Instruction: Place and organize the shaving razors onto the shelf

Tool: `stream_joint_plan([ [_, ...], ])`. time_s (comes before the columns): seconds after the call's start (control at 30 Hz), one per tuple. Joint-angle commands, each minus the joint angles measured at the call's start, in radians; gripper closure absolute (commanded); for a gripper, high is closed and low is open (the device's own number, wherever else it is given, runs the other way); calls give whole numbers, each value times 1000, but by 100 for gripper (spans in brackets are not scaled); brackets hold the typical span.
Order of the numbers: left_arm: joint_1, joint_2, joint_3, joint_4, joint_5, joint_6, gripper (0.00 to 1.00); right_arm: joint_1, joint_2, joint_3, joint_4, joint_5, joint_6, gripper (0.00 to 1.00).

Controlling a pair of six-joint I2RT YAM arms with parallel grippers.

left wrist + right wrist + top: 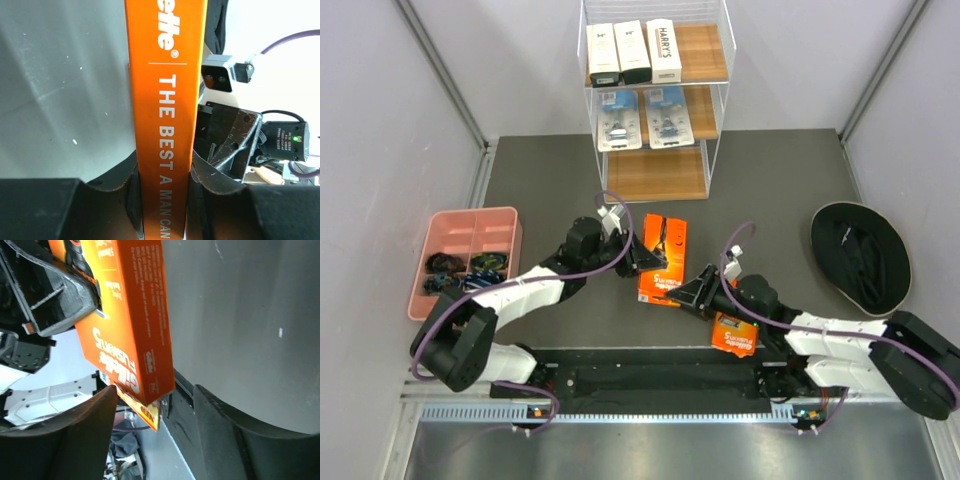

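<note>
My left gripper (642, 258) is shut on an orange razor pack (662, 262), held well above the table in front of the shelf (655, 175). In the left wrist view both fingers press the pack's (165, 75) broad faces, either side of its narrow orange edge, at the left gripper (165, 165). My right gripper (692, 290) stands open around the pack's near corner (125, 315), with gaps on both sides of the right gripper (155, 395). A second orange pack (733, 335) lies under my right arm. Three white boxes (633, 50) fill the top tier, two blue blister packs (642, 115) the middle one.
A pink compartment tray (470, 211) with dark small items sits at the left. A black floppy hat-like thing (860, 255) lies at the right. The shelf's bottom tier is bare wood. White walls close in both sides.
</note>
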Motion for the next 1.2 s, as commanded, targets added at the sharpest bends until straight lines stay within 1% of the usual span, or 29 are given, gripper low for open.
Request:
stream_joint_plan([
  [0.0,2,-35,-23,153,34,-46,87,-7,58,10,262,-3,40,42],
  [0.07,4,-29,-46,193,48,-74,87,-6,76,5,300,-3,56,44],
  [0.1,2,-26,-52,207,51,-83,87,-7,93,0,347,-5,60,45],
  [0.23,4,-27,-86,268,48,-121,87,-7,135,-7,444,-3,91,47],
  [0.33,4,-26,-97,290,44,-137,87,-6,176,-1,492,-19,100,54],
  [0.37,2,-27,-95,291,39,-138,87,-7,185,0,504,-25,105,58],
  [0.43,2,-29,-95,293,37,-140,87,-9,211,-7,555,-26,120,63],
  [0.53,4,-27,-92,293,37,-141,86,-7,227,-26,599,-13,139,74],
  [0.57,2,-26,-92,293,39,-140,85,-7,228,-33,602,-7,142,84],
  [0.6,2,-27,-95,294,37,-138,82,-6,230,-35,602,-5,143,87],
  [0.63,4,-29,-98,294,39,-138,75,-7,230,-35,601,-3,145,89],
  [0.67,2,-29,-98,294,40,-135,66,-6,227,-40,599,-2,143,93],
  [0.7,2,-30,-100,293,44,-131,51,-7,225,-40,598,-2,143,94],
  [0.8,4,-32,-107,282,44,-121,35,-7,212,-40,583,1,143,98],
  [0.83,2,-32,-107,276,42,-120,27,-7,207,-41,578,3,142,98],
  [0.93,2,-38,-107,245,36,-103,18,-7,190,-43,556,6,140,100],
  [1.13,25,-78,-103,120,2,-23,15,-7,130,-58,483,29,139,100],
  [1.17,33,-87,-101,78,-10,-12,14,-9,123,-64,468,30,137,100],
])
